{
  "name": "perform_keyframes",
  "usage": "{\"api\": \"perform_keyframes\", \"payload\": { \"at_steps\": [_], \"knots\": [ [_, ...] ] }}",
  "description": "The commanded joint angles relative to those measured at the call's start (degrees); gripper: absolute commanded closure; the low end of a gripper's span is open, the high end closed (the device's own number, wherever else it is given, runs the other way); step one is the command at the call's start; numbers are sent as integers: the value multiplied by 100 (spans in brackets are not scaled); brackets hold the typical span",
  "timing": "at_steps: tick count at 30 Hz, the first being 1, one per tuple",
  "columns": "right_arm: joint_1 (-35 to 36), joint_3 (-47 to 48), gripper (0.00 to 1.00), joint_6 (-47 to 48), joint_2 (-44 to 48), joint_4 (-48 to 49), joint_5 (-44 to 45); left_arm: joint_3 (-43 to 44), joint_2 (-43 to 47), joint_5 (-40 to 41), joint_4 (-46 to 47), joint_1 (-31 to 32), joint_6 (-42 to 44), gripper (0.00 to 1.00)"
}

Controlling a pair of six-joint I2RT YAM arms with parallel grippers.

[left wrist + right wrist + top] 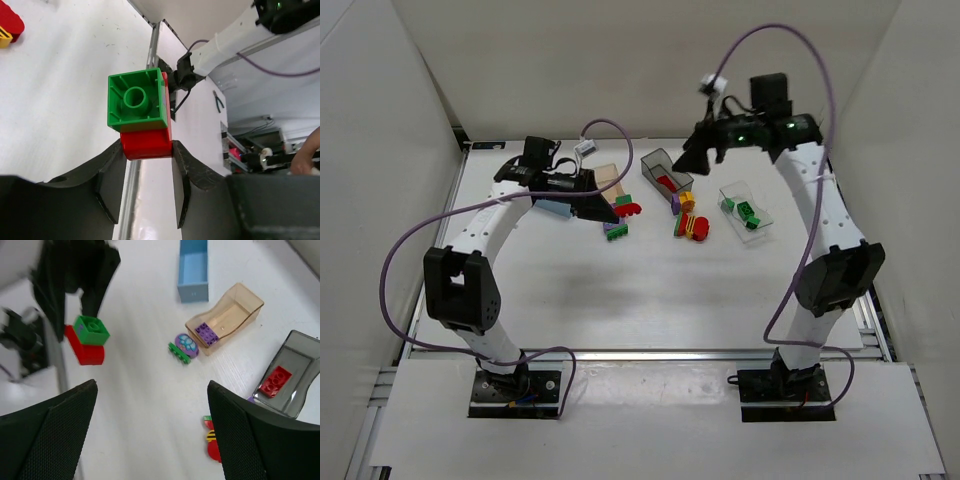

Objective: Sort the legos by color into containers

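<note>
My left gripper (pixel 147 150) is shut on a clump of two legos, a green brick (pixel 137 102) stuck on a red brick (pixel 146 142), held above the table. The top view shows this clump (pixel 626 205) beside the tan bin (pixel 608 178). My right gripper (pixel 152 387) hangs open and empty over the table, near the dark grey bin (pixel 667 172). That grey bin (pixel 292 372) holds a red brick (pixel 275 381). A purple brick (pixel 206 333) lies in the tan bin (pixel 235 305). Green bricks (pixel 744 211) sit in the clear bin (pixel 760 222).
The light blue bin (pixel 193 270) stands to the left of the tan one, partly under my left arm in the top view. Loose on the table lie a purple and green clump (pixel 184 346), a red and yellow clump (pixel 692 226) and a purple brick (pixel 676 203).
</note>
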State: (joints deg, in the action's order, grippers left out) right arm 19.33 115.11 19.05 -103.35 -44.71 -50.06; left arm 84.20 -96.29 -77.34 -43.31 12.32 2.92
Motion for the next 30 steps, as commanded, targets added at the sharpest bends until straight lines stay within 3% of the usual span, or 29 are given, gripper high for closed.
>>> {"api": "perform_keyframes", "payload": {
  "at_steps": [1,4,8,14,21,30],
  "knots": [
    [-657,566,7,-1691,-325,-487,-1697,-106,400,-431,-72,-89,947,90],
    [-869,-259,4,-3228,-229,680,-2454,-62,374,-615,-81,-89,1158,90],
    [-625,-533,5,-3724,-440,1034,-3105,87,584,-589,-90,130,1553,90],
    [43,1,5,-3900,-879,1157,-3229,412,576,-563,-81,499,1528,90],
    [325,468,6,-3698,-1205,938,-3018,544,585,-414,-72,702,1440,90],
    [518,425,18,-3215,-1161,560,-3159,606,533,-334,-72,702,1422,90]
  ]
}}
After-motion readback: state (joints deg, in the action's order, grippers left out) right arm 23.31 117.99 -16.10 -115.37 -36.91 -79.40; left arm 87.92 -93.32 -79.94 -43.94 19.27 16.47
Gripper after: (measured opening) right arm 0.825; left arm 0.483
